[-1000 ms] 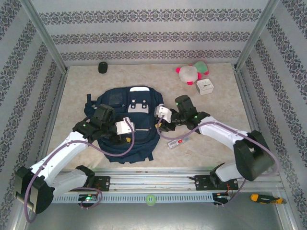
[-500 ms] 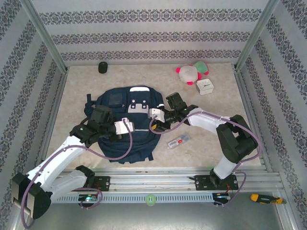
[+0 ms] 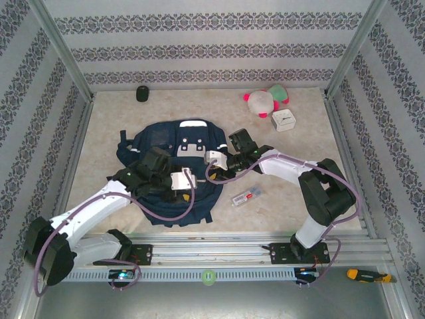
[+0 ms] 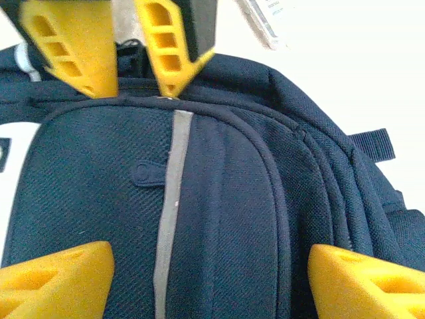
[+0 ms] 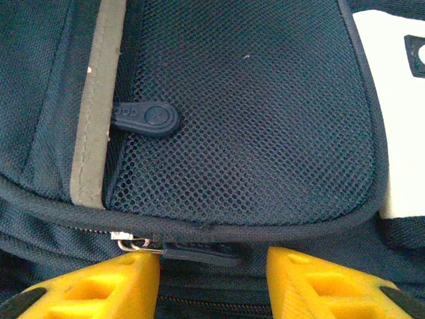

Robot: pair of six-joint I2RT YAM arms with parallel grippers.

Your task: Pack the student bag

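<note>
Left gripper (image 4: 211, 266) is shifted rightward over student bag (image 3: 154, 138), jaws wide; right gripper (image 5: 212, 256) half-open astride zipper pull (image 5: 199, 250). Bag judged soft, floppy; pull best gripped.

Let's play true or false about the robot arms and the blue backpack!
1. The plush toy is inside the student bag. False: it lies on the table, far right, apart from the bag.
2. The left gripper is squeezed shut. False: its jaws stand wide apart over the bag.
3. A zipper pull sits between the fingers of the right gripper. True.
4. A white box stands beside the plush toy. True.
</note>
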